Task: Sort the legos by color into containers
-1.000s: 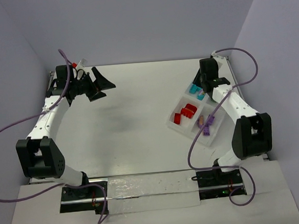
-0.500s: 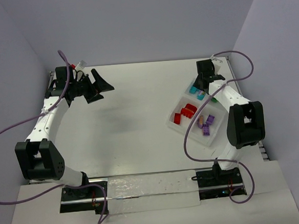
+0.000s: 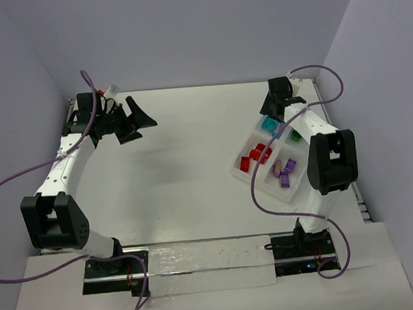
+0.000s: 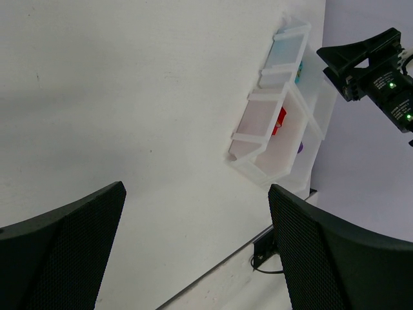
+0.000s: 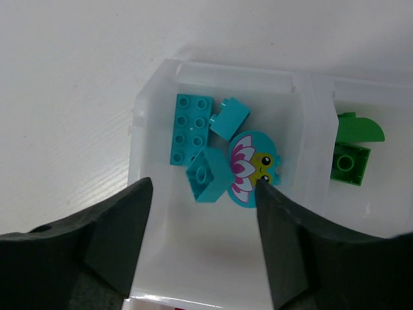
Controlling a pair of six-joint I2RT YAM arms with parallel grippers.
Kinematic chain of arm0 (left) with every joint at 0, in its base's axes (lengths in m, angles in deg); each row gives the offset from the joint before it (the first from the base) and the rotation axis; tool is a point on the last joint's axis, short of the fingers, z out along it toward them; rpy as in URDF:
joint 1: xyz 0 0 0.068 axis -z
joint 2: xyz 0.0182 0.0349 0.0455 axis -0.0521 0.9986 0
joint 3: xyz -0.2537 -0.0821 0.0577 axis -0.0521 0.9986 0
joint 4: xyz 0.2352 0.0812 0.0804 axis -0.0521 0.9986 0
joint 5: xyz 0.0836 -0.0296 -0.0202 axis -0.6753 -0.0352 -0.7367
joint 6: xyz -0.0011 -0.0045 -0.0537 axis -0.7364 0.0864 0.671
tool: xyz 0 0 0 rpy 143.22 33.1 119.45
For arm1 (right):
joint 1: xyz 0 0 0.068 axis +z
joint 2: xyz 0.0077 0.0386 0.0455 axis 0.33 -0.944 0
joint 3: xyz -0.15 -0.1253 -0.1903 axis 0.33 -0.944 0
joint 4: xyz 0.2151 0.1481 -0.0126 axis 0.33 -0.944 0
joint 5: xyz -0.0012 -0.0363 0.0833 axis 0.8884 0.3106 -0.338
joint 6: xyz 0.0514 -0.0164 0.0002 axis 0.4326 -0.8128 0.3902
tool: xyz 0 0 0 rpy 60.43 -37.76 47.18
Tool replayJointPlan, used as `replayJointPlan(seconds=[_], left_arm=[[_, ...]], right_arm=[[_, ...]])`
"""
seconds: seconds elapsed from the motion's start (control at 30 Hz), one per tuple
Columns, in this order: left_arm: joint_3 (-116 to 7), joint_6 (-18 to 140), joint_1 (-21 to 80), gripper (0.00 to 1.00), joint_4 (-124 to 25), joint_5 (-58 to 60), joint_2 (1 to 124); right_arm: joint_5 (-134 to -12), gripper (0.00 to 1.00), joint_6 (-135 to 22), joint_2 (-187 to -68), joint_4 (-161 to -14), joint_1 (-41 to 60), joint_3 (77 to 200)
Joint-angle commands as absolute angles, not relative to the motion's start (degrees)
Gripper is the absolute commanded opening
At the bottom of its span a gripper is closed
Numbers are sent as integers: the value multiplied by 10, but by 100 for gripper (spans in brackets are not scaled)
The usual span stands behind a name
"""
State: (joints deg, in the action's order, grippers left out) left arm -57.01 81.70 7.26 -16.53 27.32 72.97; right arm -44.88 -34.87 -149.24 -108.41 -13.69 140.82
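- We saw the left gripper wide open and empty, near the table's far left corner.
- We saw the right gripper partly open and empty, above the teal legos in the tray's far left corner.

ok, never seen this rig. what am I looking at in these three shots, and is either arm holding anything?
Two small robot arms bolted at the near edge of a table, each ending in a two-finger gripper. The wide shot is from a fixed camera above and behind them; the other two come from a camera on each wrist. On the table sits a white four-compartment tray with toy bricks sorted by colour: teal bricks, green bricks, red bricks, purple bricks. The right gripper hovers open over the teal compartment; the left gripper is open, off to the side. Neither holds anything.
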Motion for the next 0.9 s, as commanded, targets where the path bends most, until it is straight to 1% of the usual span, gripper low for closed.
replayJointPlan(seconds=[0.0, 0.17, 0.23, 0.33, 0.4, 0.6, 0.87], left_arm=[[-591, 806, 73, 99, -152, 258, 706], [-620, 792, 73, 99, -126, 220, 696], [-630, 784, 73, 99, -116, 206, 689], [-648, 776, 73, 99, -104, 184, 679], [-657, 772, 73, 99, -99, 170, 671], [-670, 768, 73, 99, -103, 151, 652], [-669, 773, 73, 99, -106, 159, 651]], right_arm=[[-440, 75, -357, -1459, -1092, -142, 1446], [-439, 76, -370, -1384, -1104, -142, 1435], [-443, 81, -373, -1345, -1119, -142, 1429], [-439, 91, -374, -1297, -1134, -141, 1407], [-426, 95, -374, -1259, -1154, -141, 1388], [-405, 96, -374, -1189, -1200, -141, 1355], [-371, 96, -370, -1131, -1221, -142, 1329]])
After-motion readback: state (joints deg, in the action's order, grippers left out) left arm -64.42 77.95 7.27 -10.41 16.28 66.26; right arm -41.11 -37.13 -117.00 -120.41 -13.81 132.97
